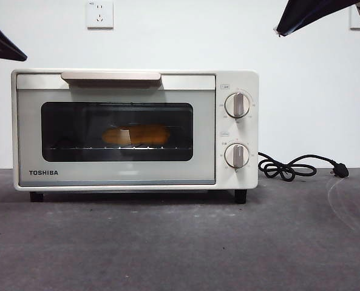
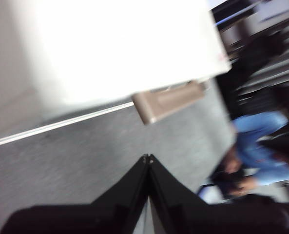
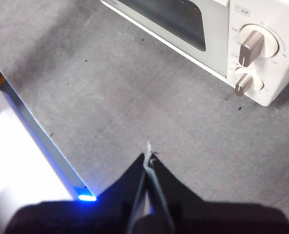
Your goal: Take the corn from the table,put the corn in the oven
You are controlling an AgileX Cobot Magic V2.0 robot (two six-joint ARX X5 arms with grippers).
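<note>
The corn (image 1: 136, 136) lies on the wire rack inside the cream-white TOSHIBA oven (image 1: 134, 130), seen through the dark glass of the closed door. The oven stands on the dark grey table (image 1: 180, 242). My left gripper (image 2: 147, 158) is shut and empty, close by the oven's top-left corner, left of its bar handle (image 2: 168, 101). My right gripper (image 3: 149, 157) is shut and empty, hanging over bare table in front of the oven's knob side (image 3: 254, 46). Both arms show only as black tips at the front view's top corners.
The oven's black cord and plug (image 1: 301, 167) lie on the table to the right of the oven. A white box with a blue light (image 3: 17, 170) sits at the table's edge in the right wrist view. A person in blue (image 2: 261, 146) is beyond the table.
</note>
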